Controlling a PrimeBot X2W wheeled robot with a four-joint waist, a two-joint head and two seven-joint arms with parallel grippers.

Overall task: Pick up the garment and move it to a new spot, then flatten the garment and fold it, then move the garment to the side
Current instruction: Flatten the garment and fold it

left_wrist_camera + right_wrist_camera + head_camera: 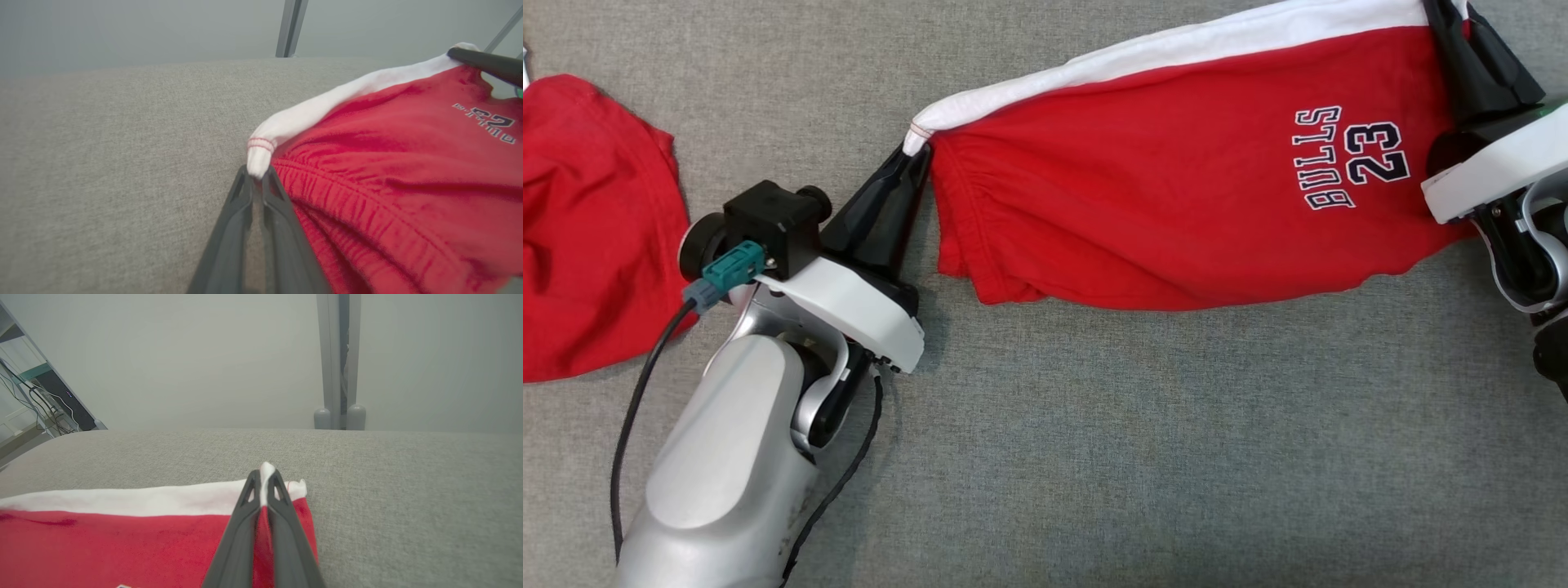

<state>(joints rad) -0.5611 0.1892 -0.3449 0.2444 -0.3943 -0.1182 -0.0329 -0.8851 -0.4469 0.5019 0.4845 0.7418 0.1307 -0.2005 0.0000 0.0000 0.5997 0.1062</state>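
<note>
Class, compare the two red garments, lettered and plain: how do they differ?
The lettered shorts have a white band and BULLS 23; the plain garment looks mostly red. The shorts are stretched between the left gripper and right gripper; the plain garment lies rumpled, unheld. Both are red.

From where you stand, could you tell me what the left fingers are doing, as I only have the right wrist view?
Observer: The left fingers are shut on the white-striped waistband corner of the red shorts.
Operator: Thank you; is anything else lying nearby?
Observer: Yes, a second red garment lies apart, off to the robot's left.
Operator: Which end do I hold?
Observer: Your right fingers hold the hem end, beside the BULLS 23 print.
</note>
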